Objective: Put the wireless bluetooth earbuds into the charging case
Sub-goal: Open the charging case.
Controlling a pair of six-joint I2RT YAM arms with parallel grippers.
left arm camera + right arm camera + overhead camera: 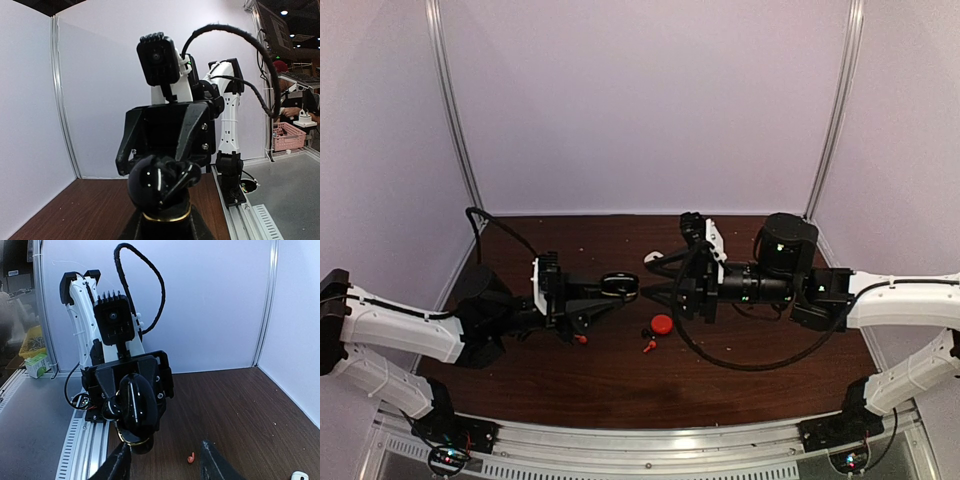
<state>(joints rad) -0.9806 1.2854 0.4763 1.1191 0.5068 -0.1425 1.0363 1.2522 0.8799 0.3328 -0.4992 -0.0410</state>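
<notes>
From above, the left gripper is clamped on a black charging case and holds it over the middle of the brown table. The right gripper points at the case from the other side, with its tips just beside it. On the table lie a red case, one red earbud just in front of it, and a second red earbud under the left arm. A small white item lies near the right gripper; I cannot tell what it is.

In the left wrist view, the glossy black case sits between this arm's own fingers. The right gripper faces it very closely; whether it touches the case I cannot tell.

In the right wrist view, this arm's two fingers stand apart with nothing between them. The black case hangs just beyond them, and a red earbud lies on the table below.
</notes>
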